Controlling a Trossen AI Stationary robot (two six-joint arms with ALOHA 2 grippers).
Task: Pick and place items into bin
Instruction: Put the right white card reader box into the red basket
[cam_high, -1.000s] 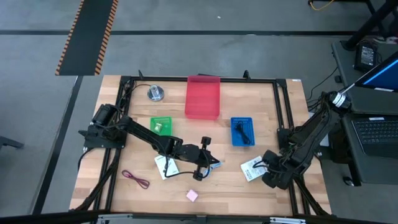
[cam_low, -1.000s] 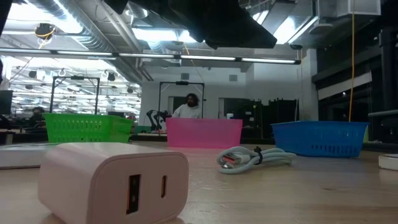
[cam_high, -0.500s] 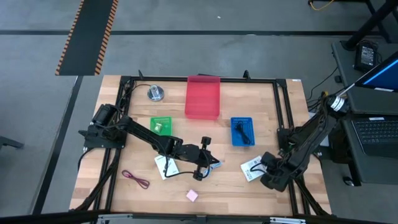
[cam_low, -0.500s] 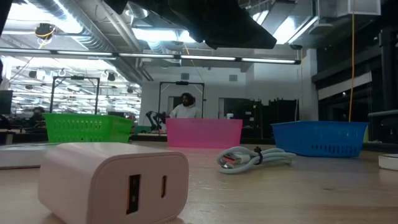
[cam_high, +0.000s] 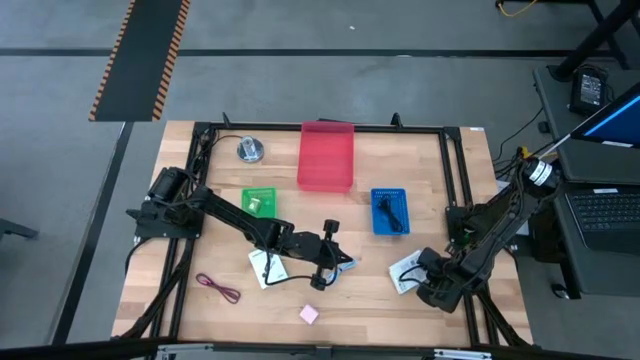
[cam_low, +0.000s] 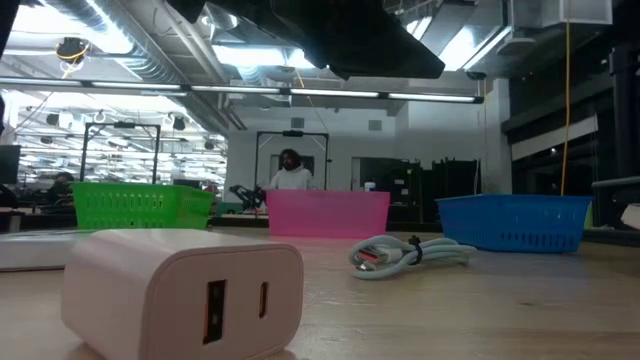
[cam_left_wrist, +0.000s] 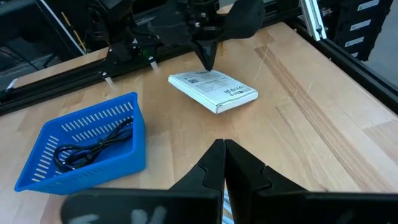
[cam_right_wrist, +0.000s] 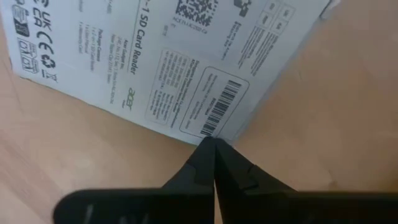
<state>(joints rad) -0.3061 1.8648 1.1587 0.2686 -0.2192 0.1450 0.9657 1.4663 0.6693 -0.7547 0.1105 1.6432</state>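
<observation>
A white printed box (cam_high: 403, 268) lies near the table's right near corner. My right gripper (cam_right_wrist: 212, 144) is shut with its tips at the box's barcode edge; the left wrist view shows it (cam_left_wrist: 207, 62) on the box's (cam_left_wrist: 214, 90) far corner. My left gripper (cam_left_wrist: 222, 148) is shut and hangs over the table's middle (cam_high: 338, 264), above a pale coiled cable (cam_low: 410, 250) that lies flat. A second white card (cam_high: 268, 268) lies under the left arm. A maroon cable (cam_high: 218, 288) and a pink cube (cam_high: 309, 314) lie near the near edge. My right gripper has its shut fingertips against the box's edge (cam_right_wrist: 214, 127) beside the barcode, at one corner. The fingers come from above, slanting down from the table's right side. The box is not between the fingers.
A green bin (cam_high: 258, 202), a pink bin (cam_high: 326, 156) and a blue bin (cam_high: 389, 211) holding a black cable (cam_left_wrist: 87, 149) stand in the table's far half. A silver disc (cam_high: 250, 150) sits at the far left. Black rails (cam_high: 455, 200) frame the table.
My right gripper has sunk onto the white box. In the low view the box's end at the picture's right edge stands higher than before. A person in the room behind has walked a little to the left.
</observation>
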